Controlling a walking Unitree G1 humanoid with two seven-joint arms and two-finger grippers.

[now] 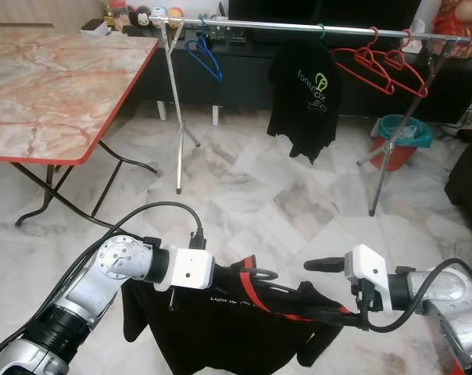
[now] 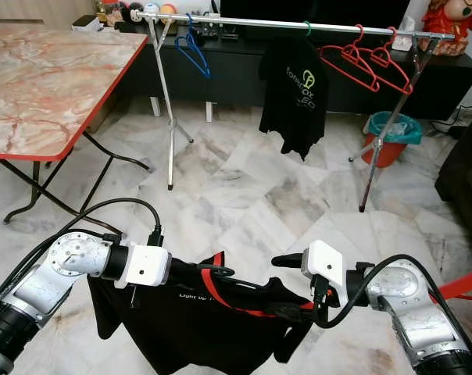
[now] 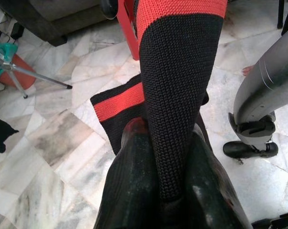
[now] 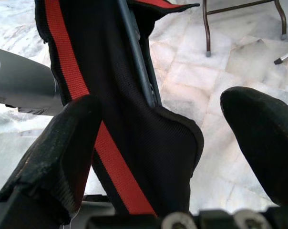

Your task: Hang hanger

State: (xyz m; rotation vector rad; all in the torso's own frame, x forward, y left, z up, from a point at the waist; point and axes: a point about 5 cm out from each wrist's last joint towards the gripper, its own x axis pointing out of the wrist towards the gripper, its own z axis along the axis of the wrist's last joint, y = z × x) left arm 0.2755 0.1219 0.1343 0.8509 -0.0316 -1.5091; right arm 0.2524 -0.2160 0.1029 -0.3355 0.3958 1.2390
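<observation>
The black shirt with red trim [image 1: 220,328] hangs on its hanger [image 1: 261,274] between the two arms, low over the marble floor [image 1: 252,195]. The left hand [image 3: 165,191] is pinched tight on the red-striped collar fabric. The right hand [image 4: 170,138] has its fingers spread wide, one on each side of the shirt's shoulder and the hanger arm. Across the room stands the clothes rail [image 1: 298,28], carrying a blue hanger [image 1: 205,55], another black shirt [image 1: 306,98] and red hangers [image 1: 380,62].
</observation>
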